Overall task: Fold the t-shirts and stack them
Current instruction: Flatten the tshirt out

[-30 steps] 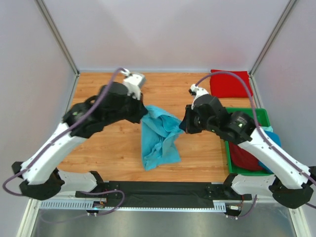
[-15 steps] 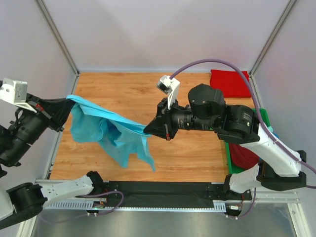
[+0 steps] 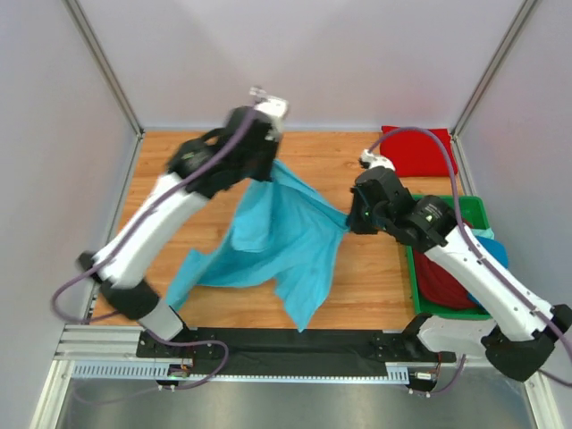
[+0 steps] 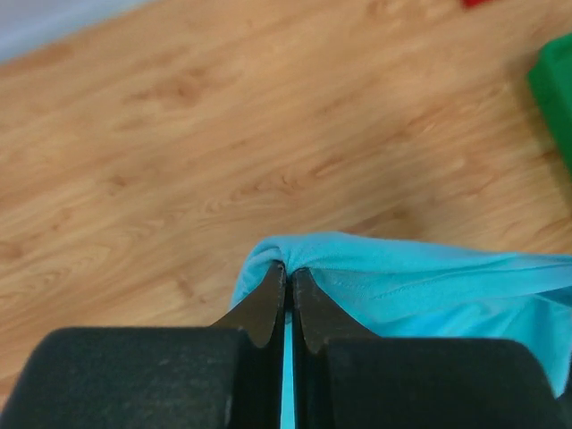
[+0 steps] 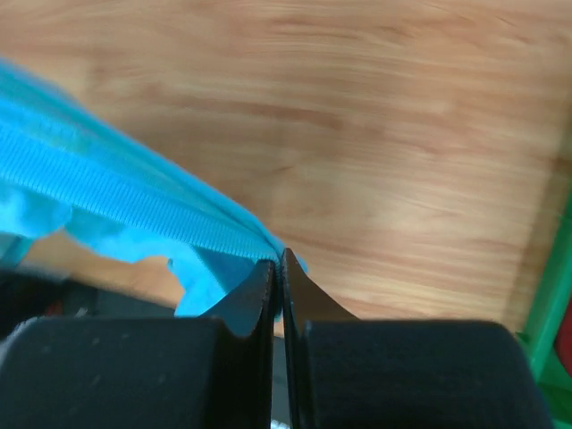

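**Turquoise t-shirt held stretched between both hands**

The light turquoise t-shirt [image 3: 277,237] is held up over the middle of the bench [image 3: 371,277], pinched at two points along its upper edge. One point is gripped by the left hand [image 3: 268,168], raised toward the far side of the bench. In the left wrist view its fingers [image 4: 264,313] are seen pressed together on a fold of the hem. The other point is gripped by the right hand [image 3: 349,219], just beside the green tray [image 3: 474,207]. Its fingers [image 5: 250,304] are likewise closed tight on a ribbed edge of the cloth. Between the two hands the cloth is pulled taut. Below them it hangs in loose folds that trail toward the near edge; whether these touch the bench cannot be told. A bright red t-shirt [image 3: 416,152] lies folded at the far right corner. Inside the tray a dark red t-shirt [image 3: 442,281] and a blue t-shirt [image 3: 494,250] are seen.
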Available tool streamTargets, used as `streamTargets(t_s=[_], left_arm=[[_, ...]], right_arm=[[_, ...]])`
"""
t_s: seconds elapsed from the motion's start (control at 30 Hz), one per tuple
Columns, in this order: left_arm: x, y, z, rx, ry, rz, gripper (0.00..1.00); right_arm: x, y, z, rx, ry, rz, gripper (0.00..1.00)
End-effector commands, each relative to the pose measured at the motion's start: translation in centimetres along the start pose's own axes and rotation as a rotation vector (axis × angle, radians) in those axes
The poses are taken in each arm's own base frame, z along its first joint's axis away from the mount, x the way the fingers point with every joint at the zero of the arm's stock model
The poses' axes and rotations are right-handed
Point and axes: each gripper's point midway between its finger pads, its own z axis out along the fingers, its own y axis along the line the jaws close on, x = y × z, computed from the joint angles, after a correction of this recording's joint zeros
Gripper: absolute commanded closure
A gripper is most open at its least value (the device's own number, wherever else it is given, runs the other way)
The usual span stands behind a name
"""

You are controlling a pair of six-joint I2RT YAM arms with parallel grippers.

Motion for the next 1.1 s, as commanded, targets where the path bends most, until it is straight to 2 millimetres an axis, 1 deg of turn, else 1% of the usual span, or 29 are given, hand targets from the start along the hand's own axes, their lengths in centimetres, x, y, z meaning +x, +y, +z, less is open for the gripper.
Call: streamTargets(t_s=[0.0,0.03,0.07,0.1,0.17,0.2,0.23,0.27,0.3,0.33,0.37,0.4,0.43,0.47,0.5,0.53,0.57,0.6,0.63,0.67,0.7,0.73,0.8,0.83,0.87,0.9,0.93,1.0,1.07], left_arm=[[5.5,-1.2,10.3,-0.071,0.27,-0.005,1.0],[5.9,-1.9,13.8,-0.102,0.321,0.015,0.91],[7.7,-1.2,13.8,-0.155,0.425,0.041,0.57],[8.0,-0.7,14.3,-0.201,0.452,0.051,0.44],[8.9,-0.9,14.3,-0.21,0.515,0.05,0.32],[11.6,-1.1,14.2,-0.224,0.594,0.064,0.3],[10.2,-1.0,12.5,-0.206,0.519,0.028,0.27],[10.7,-0.9,11.5,-0.199,0.504,0.014,0.21],[11.4,-1.5,10.5,-0.161,0.498,-0.04,0.2],[12.9,-1.1,8.4,-0.133,0.473,-0.082,0.21],[14.0,-1.1,7.5,-0.11,0.47,-0.114,0.24],[15.2,-1.9,6.3,-0.043,0.482,-0.154,0.28],[17.9,-1.6,5.0,-0.026,0.495,-0.188,0.32],[19.5,-1.6,4.2,-0.012,0.522,-0.202,0.39],[23.1,-1.5,2.9,0.011,0.595,-0.214,0.42],[24.8,-1.6,2.3,0.016,0.635,-0.238,0.44],[26.2,-1.7,1.9,0.027,0.664,-0.249,0.49],[27.5,-2.4,1.5,0.065,0.694,-0.271,0.5],[29.8,-2.5,1.5,0.079,0.709,-0.298,0.51],[30.8,-2.5,1.5,0.083,0.71,-0.305,0.5],[32.8,-1.9,1.4,0.058,0.731,-0.299,0.48],[33.3,-1.8,1.8,0.049,0.726,-0.3,0.4],[34.4,-1.2,2.1,0.02,0.74,-0.274,0.34],[34.4,-1.2,2.5,0.019,0.733,-0.274,0.32],[34.6,-1.3,2.7,0.017,0.731,-0.275,0.31],[34.9,-1.2,3.5,0.005,0.726,-0.271,0.32],[35.2,-1.2,3.9,-0.002,0.723,-0.27,0.32],[36.3,-0.7,4.8,-0.038,0.738,-0.251,0.34],[36.6,-0.9,5.9,-0.036,0.725,-0.242,0.35]], right_arm=[[6.9,-13.6,2.4,0.411,0.191,0.164,0.98],[7.5,-15.0,2.7,0.414,0.204,0.165,0.91],[7.7,-16.0,3.5,0.422,0.208,0.186,0.76],[8.4,-17.4,3.9,0.444,0.246,0.212,0.52],[9.0,-18.5,3.8,0.487,0.316,0.168,0.36],[9.1,-18.2,4.0,0.469,0.328,0.156,0.3],[9.1,-17.9,4.1,0.445,0.334,0.145,0.26],[9.0,-17.6,4.2,0.417,0.329,0.137,0.25],[9.2,-16.6,4.4,0.356,0.337,0.14,0.24],[9.6,-16.0,4.6,0.318,0.345,0.142,0.24],[8.9,-15.2,5.1,0.259,0.298,0.141,0.24],[9.2,-13.1,5.7,0.136,0.305,0.152,0.25],[9.4,-12.0,6.3,0.069,0.296,0.167,0.27],[9.5,-10.9,8.0,0.003,0.264,0.221,0.29],[9.6,-9.3,8.7,-0.08,0.269,0.272,0.31],[9.4,-8.6,9.7,-0.113,0.256,0.311,0.33],[8.3,-7.8,11.0,-0.15,0.215,0.336,0.36],[8.5,-7.2,12.3,-0.141,0.245,0.385,0.41],[8.3,-6.7,13.1,-0.14,0.248,0.394,0.43],[6.9,-5.9,13.8,-0.159,0.22,0.393,0.44],[7.3,-5.2,15.0,-0.155,0.247,0.394,0.45],[7.0,-4.8,15.7,-0.162,0.246,0.39,0.45],[6.4,-3.8,16.8,-0.161,0.252,0.364,0.38],[7.2,-4.3,18.1,-0.125,0.285,0.359,0.36],[7.6,-4.6,18.8,-0.104,0.304,0.356,0.34],[7.3,-5.0,19.5,-0.082,0.296,0.344,0.34],[8.2,-5.6,20.8,-0.045,0.326,0.341,0.33],[8.4,-6.5,21.8,0.006,0.336,0.326,0.34],[8.5,-6.9,23.0,0.03,0.357,0.311,0.36]])
